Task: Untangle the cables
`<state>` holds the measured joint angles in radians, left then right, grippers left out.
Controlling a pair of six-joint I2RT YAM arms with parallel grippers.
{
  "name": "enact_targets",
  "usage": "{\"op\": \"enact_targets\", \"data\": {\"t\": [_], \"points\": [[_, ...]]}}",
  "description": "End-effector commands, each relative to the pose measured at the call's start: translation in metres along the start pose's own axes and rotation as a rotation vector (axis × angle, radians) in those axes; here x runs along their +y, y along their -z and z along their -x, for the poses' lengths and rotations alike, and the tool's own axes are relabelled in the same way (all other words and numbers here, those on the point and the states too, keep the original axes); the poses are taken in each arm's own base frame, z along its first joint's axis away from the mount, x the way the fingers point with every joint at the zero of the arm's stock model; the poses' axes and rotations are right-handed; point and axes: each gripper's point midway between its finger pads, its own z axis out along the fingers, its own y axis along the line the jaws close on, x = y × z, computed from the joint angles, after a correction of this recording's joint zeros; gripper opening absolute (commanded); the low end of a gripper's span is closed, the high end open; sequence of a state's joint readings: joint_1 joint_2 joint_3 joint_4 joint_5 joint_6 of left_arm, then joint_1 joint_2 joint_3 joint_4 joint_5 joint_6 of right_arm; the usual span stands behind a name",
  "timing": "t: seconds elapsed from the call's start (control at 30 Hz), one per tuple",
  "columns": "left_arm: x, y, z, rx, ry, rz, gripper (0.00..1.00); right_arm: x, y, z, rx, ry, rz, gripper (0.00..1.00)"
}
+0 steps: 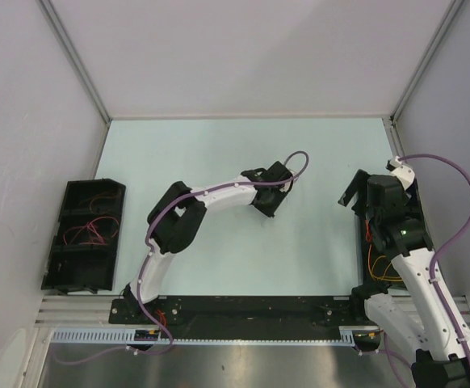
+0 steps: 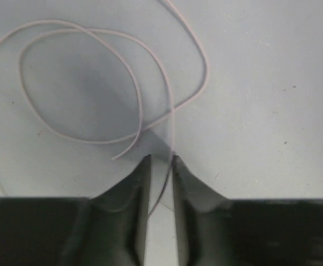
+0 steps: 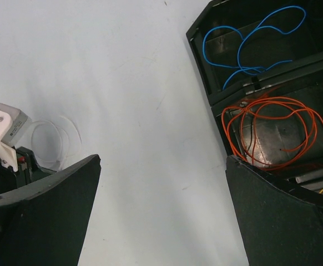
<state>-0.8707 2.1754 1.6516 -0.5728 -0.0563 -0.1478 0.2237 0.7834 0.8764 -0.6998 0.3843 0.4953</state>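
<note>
Pale wire [image 2: 206, 69]: upper loop cropped at the frame edge; lower run vanishes between left pincer [image 2: 161, 158] fingers, grip indeterminate. Tray [image 3: 203, 66]: cropped right; orange wire [image 3: 272, 101] partly behind right pincer [image 3: 162, 160] finger.

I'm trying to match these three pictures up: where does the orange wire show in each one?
Top external: the orange cable is at the right edge, in the black tray beside the right arm.
Left wrist: not in it.
Right wrist: coiled at the right, in the tray compartment below the one holding the blue cable.
Shared landmark: the pale table, seen in all three views.
</note>
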Motion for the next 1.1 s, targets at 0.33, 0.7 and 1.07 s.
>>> {"op": "enact_targets", "data": {"t": [0.33, 0.7, 1.07], "points": [[0.003, 0.057, 0.039, -0.122, 0.102, -0.099, 0.00, 0.008, 0.001, 0.003, -0.013, -0.015, 0.048, 1.00], [0.013, 0.138, 0.060, -0.234, 0.047, -0.065, 0.25, 0.021, 0.002, -0.001, 0.013, -0.050, 0.112, 1.00], [0.007, 0.089, 0.054, -0.184, 0.031, -0.069, 0.92, 0.014, 0.004, -0.002, 0.012, -0.028, 0.091, 1.00]]}}
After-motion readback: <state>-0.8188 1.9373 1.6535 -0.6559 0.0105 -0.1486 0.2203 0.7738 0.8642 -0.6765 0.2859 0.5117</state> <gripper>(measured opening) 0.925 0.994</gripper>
